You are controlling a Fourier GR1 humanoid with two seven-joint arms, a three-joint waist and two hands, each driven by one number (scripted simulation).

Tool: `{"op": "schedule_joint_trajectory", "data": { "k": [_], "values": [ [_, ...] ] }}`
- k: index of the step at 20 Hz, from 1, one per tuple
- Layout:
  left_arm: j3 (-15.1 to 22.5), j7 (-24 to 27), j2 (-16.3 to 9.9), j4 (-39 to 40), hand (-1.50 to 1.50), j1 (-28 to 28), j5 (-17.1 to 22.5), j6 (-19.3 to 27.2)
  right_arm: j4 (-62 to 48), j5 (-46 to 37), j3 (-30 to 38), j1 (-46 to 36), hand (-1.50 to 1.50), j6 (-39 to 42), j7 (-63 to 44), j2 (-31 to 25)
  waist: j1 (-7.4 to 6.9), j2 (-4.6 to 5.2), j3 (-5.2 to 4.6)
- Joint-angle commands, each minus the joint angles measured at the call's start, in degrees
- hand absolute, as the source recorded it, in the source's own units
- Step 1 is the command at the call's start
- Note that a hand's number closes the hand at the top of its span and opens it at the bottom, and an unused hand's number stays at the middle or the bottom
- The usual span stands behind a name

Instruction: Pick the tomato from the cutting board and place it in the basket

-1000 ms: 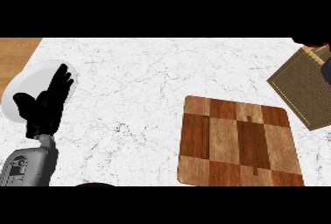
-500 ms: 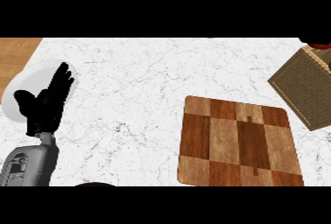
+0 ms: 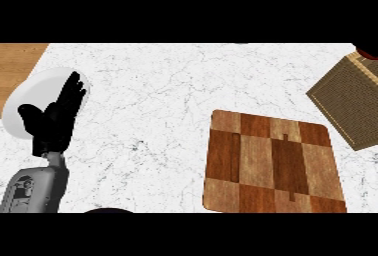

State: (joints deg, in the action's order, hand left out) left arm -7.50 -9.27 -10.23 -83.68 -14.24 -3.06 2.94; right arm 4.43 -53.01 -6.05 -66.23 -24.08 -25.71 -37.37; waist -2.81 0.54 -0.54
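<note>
The wooden cutting board (image 3: 273, 167) lies at the lower right with nothing on it. The woven basket (image 3: 351, 100) sits tilted at the right edge, partly cut off. Above its top corner, a small dark rounded shape with a reddish rim (image 3: 368, 51) peeks in at the view's top right; it may be my right hand with the tomato, but too little shows to tell. My left hand (image 3: 52, 120) rests open at the left, fingers pointing up over a white plate (image 3: 33, 97), holding nothing.
White marble counter (image 3: 170, 90) fills the middle. A brown wooden surface (image 3: 18, 62) borders it at the upper left. A dark rounded thing (image 3: 107, 210) pokes in at the lower edge, left of the board.
The dark shape at the top right has shrunk and slid toward the right edge, showing more red now. The left hand, board and basket have not moved.
</note>
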Motion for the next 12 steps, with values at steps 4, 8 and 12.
{"op": "schedule_joint_trajectory", "data": {
  "k": [4,8,12],
  "values": [
    [0.8,-1.9,0.2,-2.1,0.0,0.1,0.2,-0.5,-1.6,-1.0,-0.6,3.7,1.5,-0.4,1.1,0.2,-0.66,0.83,0.73],
    [1.1,2.0,1.4,0.7,0.0,0.4,-1.1,0.8,-2.0,-1.5,-0.9,2.6,1.5,0.8,-1.3,0.4,-0.58,1.01,0.7],
    [0.7,0.6,1.0,0.1,0.0,-0.1,-1.0,1.0,-1.9,-1.6,-0.9,4.6,1.5,1.4,0.8,-0.7,-0.03,0.77,0.7]
  ]
}}
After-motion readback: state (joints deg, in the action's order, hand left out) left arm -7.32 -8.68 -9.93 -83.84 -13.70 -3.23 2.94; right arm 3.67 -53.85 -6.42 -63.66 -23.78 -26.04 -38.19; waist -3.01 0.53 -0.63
